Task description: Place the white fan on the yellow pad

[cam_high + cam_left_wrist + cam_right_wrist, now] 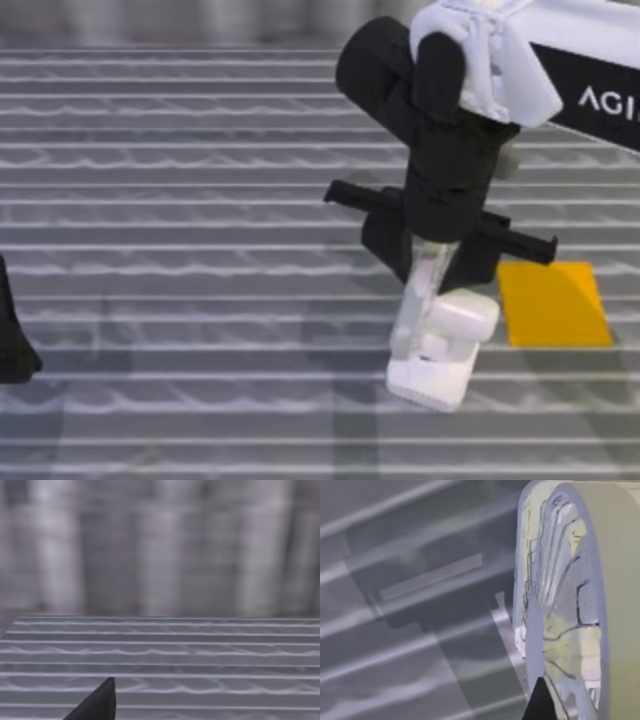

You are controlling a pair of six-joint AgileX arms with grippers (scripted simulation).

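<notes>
The right gripper (432, 262), at centre-right of the top view, is clamped on the caged head of the small glossy white plastic fan (437, 345), whose block base points toward the lower frame edge. The flat orange-yellow square pad (553, 303) lies just right of the fan, uncovered. The left gripper (12, 335) sits parked at the left edge; its jaw state cannot be determined.

Right gripper (425, 262) above the table (180, 300), right of centre, over the white fan (437, 345). Fan's base toward the near edge, head up under the gripper, close before the right wrist camera. Yellow pad (553, 303) flat on the table just right of the fan, apart from it. Left gripper (12, 345) parked at the far left edge, well away from both.
</notes>
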